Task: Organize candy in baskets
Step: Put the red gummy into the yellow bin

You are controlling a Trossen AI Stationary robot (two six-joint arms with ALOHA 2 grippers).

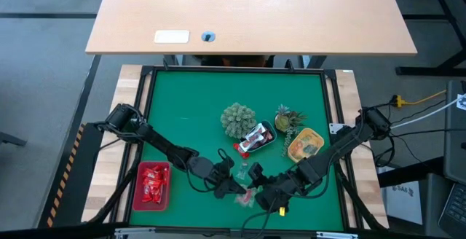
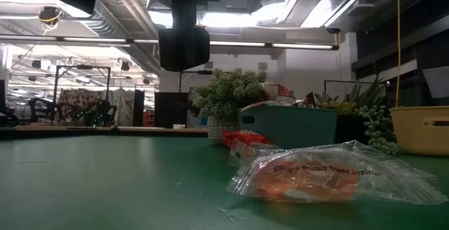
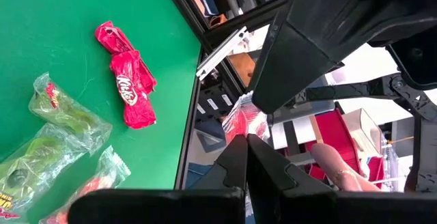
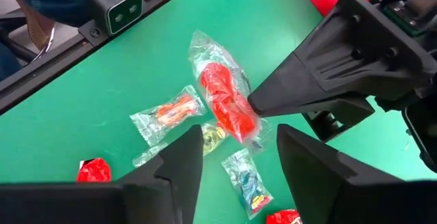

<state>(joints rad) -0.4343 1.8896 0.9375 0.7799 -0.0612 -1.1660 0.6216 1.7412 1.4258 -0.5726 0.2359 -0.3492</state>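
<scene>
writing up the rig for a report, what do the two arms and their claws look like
Both arms are dark, nearly black, built of slim jointed segments with bulky round joints and black cables trailing from their bases. The left claw has two narrow, angular, matte black fingers. The right claw has two broader, wedge-shaped fingers in the same matte black. No markings or labels show on either, except a small yellow tag on the right arm near its claw.

Green mat table, mid-frame in high view. On it: red basket lower left w/ red candy; blue basket centre; yellow basket right of it; two spiky plants; loose wrapped candies near bottom edge.
</scene>
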